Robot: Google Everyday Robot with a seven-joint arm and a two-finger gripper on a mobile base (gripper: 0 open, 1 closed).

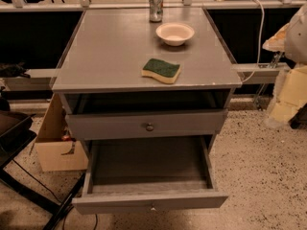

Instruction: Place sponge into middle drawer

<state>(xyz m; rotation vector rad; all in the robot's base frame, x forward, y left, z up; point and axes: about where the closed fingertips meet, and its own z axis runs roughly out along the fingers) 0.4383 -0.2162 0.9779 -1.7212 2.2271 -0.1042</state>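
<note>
Sponge (pixel 161 70) sitting green face up on the grey table (pixel 105 51), close to the front edge and a touch right of centre, pale yellow foam showing along its near side. Nothing is touching it. Behind it, well apart, a cream bowl (pixel 175 33) stands upright, and further back near the rear edge there is a dented silver can (pixel 155 6), also upright. Down below, the upper drawer front (pixel 120 126) is closed, its round metal knob (pixel 149 126) dead centre. Under that, the middle drawer (pixel 148 164) is pulled right out toward us, its grey floor bare, its front panel at the bottom of the shot. The sponge is up on the table, not in that drawer. The pincer is at the right edge of the frame, open. Off to the left a cardboard box (pixel 55 150) rests on the speckled floor (pixel 259 176), and a white cable (pixel 260 28) hangs at the right behind the table.
</note>
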